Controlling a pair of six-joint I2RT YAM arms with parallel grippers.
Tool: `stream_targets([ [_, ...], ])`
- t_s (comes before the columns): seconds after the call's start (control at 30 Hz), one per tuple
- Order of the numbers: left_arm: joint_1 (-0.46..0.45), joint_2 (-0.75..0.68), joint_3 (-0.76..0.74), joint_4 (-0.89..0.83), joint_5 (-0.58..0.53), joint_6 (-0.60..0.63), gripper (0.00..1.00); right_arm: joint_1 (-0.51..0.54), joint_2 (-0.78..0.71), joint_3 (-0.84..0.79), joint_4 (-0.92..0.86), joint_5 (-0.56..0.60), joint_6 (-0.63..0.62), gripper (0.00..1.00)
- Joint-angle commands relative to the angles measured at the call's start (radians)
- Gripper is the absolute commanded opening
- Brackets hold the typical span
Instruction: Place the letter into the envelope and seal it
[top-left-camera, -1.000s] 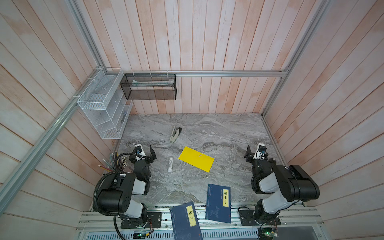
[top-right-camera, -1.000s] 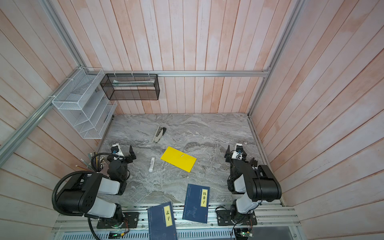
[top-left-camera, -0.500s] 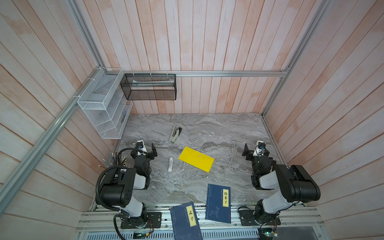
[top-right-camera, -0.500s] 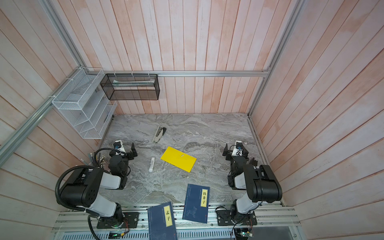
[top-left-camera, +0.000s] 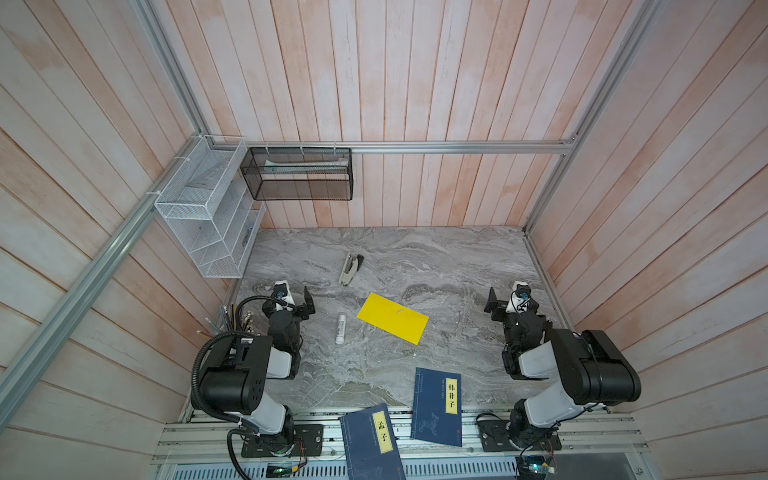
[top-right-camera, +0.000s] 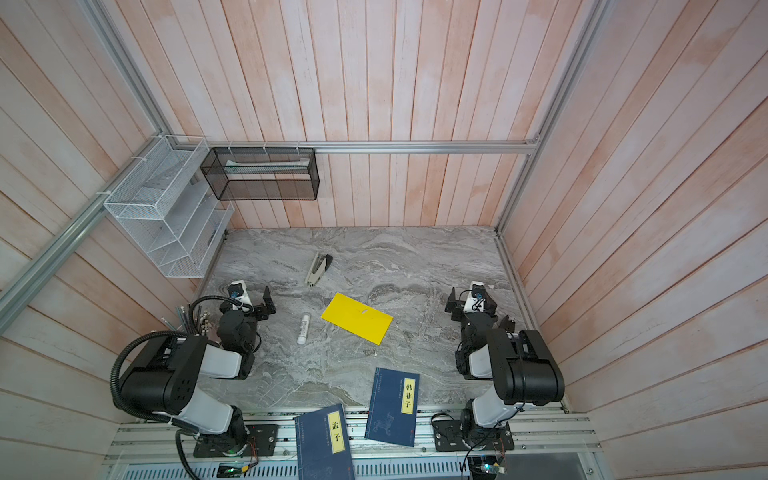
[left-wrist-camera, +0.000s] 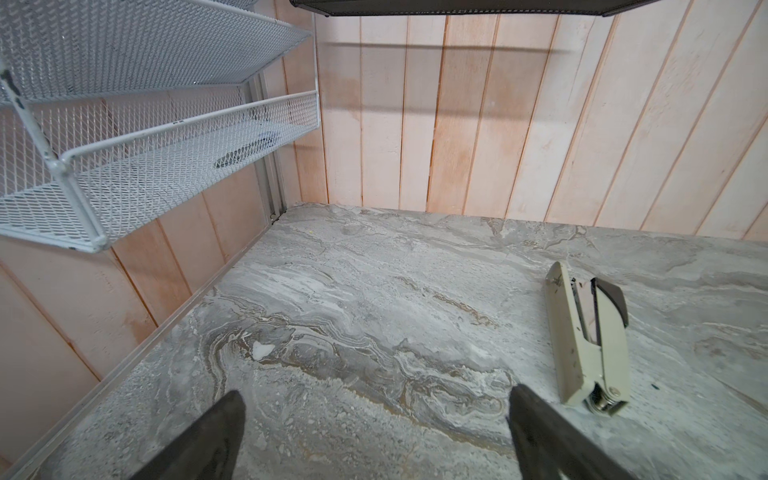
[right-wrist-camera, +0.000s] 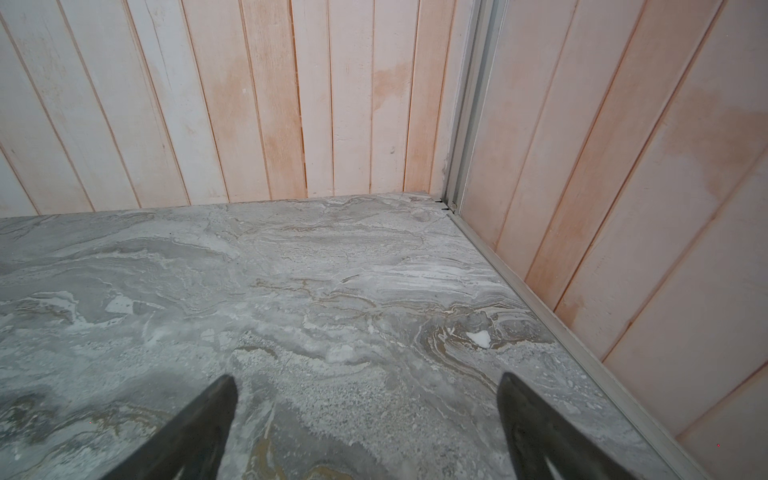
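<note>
Envelope (top-left-camera: 392, 318) unmoved; right jaws seemingly wider

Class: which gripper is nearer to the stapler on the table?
Left. The left gripper sits close beside the stapler, slightly nearer the robot; the right gripper is far off across the table.

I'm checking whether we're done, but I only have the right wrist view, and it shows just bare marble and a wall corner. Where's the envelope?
Observer: The envelope lies flat mid-table between the arms, with neither gripper touching it.
Operator: Any letter lying loose?
Observer: None shows on the table in both top views. Whether it is inside the envelope, I cannot tell.
Operator: And the left gripper?
Observer: The left gripper is open and empty, over bare marble beside a stapler.
</note>
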Motion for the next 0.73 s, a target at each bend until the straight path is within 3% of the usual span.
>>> stream_targets([
  [0.0, 0.004, 0.002, 0.004, 0.016, 0.002, -0.001, 1.0, -0.004, -0.011, 0.012, -0.011, -0.01, 0.012, 0.98],
  [0.7, 0.007, 0.004, 0.011, 0.006, 0.011, -0.003, 1.0, -0.004, -0.011, 0.012, -0.011, -0.01, 0.013, 0.98],
])
